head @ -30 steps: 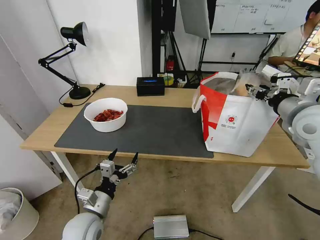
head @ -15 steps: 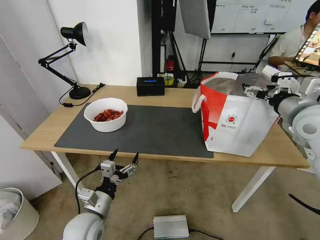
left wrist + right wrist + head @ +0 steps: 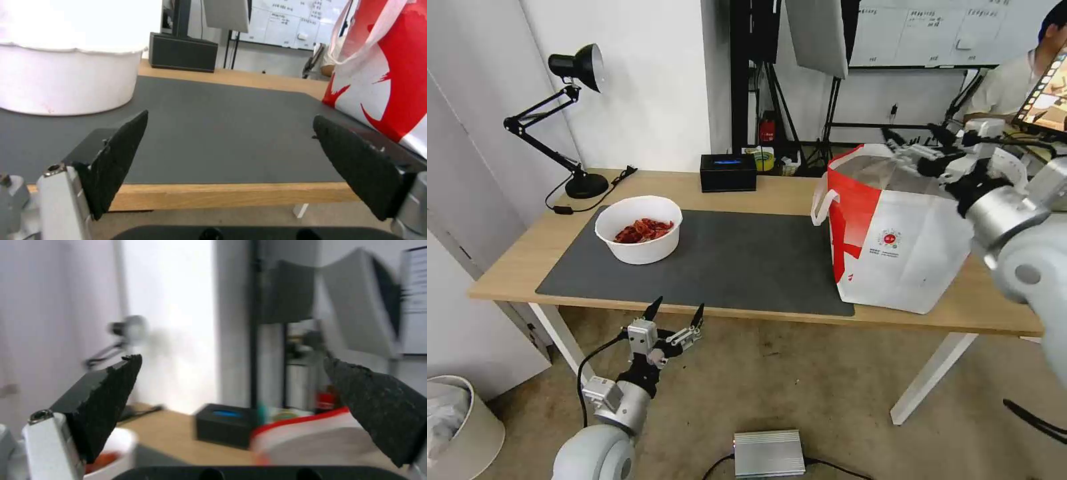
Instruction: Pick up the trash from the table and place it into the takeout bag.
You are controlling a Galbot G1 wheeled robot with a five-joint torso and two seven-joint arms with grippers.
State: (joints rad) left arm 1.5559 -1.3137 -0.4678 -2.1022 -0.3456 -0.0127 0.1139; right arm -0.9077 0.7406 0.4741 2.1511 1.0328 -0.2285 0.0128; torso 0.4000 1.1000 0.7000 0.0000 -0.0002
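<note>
Takeout bag (image 3: 904,237): upright at table (image 3: 774,190) right end, mouth up. Right gripper (image 3: 914,143): above bag mouth, released, empty. White bowl (image 3: 639,229): left of bag, bare mat (image 3: 740,260) between. Left gripper (image 3: 674,313): spread, below table's front edge.

Left gripper (image 3: 229,140) spread wide at the table's near edge

Its 2 black fingers (image 3: 118,156) frame the dark grey mat (image 3: 213,133), with the light-wood table (image 3: 231,195) edge just beyond them. On the mat stands the white bowl (image 3: 66,81). The takeout bag (image 3: 391,76), white and red with a white handle, stands across the mat from the bowl. A black box (image 3: 182,53) sits at the table's far edge.
</note>
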